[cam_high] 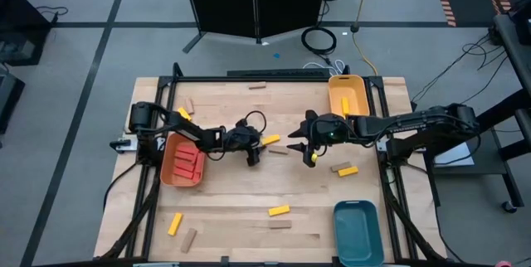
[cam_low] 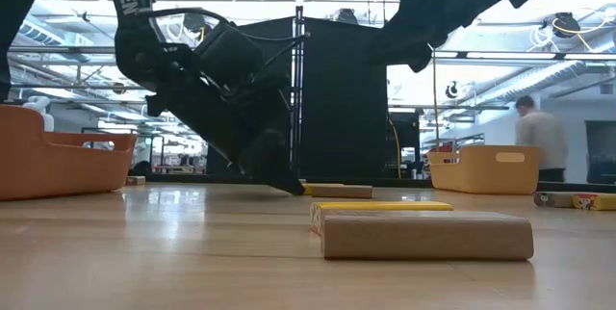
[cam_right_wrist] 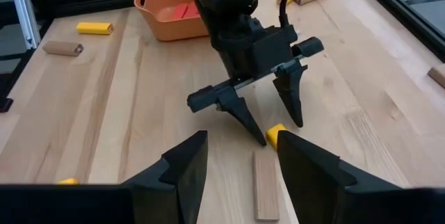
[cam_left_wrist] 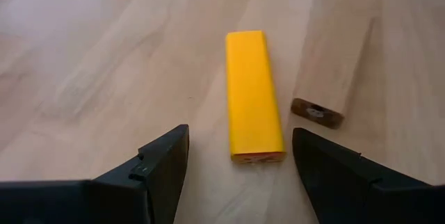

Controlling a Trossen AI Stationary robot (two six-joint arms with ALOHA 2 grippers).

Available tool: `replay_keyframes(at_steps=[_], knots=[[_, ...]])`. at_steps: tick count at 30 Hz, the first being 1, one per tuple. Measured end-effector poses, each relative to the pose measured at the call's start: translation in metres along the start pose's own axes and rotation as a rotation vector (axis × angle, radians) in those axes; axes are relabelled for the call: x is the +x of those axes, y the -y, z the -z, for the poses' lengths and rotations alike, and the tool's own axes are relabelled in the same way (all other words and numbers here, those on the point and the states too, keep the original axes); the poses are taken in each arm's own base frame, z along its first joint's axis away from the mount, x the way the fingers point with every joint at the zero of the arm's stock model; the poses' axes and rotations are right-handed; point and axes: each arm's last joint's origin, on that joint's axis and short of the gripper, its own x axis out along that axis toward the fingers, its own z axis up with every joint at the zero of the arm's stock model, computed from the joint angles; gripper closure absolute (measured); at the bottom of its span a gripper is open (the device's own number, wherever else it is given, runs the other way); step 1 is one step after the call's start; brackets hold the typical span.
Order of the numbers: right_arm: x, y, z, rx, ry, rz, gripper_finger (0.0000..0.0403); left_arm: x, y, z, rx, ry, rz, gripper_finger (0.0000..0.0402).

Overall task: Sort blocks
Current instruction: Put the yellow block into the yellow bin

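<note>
Yellow block (cam_left_wrist: 254, 95) lying flat on the pale wooden table (cam_high: 249, 209) near its middle, just beside a plain tan block (cam_left_wrist: 336, 64), the two not quite touching. Left gripper (cam_left_wrist: 236, 165) hanging low over the near end of the yellow block, fingers spread wide to either side and holding nothing, probably lining up for a pick. Right gripper (cam_high: 300, 147) waiting a little to the right and higher up, facing the left one, fingers parted and empty, seemingly keeping clear while the left arm is working.

Sorting looking only partly done: red blocks (cam_high: 187, 163) already lying in an orange tray (cam_high: 166, 167) under the left arm, one yellow bar showing in the yellow tray (cam_high: 348, 93) at the far right, a teal tray (cam_high: 357, 230) at the near right with nothing showing inside. More yellow and tan bars scattered across the table.

Grey floor with cables and a dark cabinet beyond the table; a person standing far off in the bright workshop behind.
</note>
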Motion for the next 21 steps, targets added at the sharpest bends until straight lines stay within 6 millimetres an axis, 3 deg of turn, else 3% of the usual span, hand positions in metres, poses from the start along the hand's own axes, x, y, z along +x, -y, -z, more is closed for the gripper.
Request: replay_keyframes(at_steps=[6,21], knots=[[0.0,0.0,-0.0001,0.0,0.002,-0.001,0.0235,0.0,-0.0001,0.0,0.0,-0.001,0.004,0.0158],[-0.0001,-0.0022,-0.0022,0.028,0.024,-0.011,0.0235,0.0003,0.0004,0.0009,-0.002,-0.016,0.083,0.0258]])
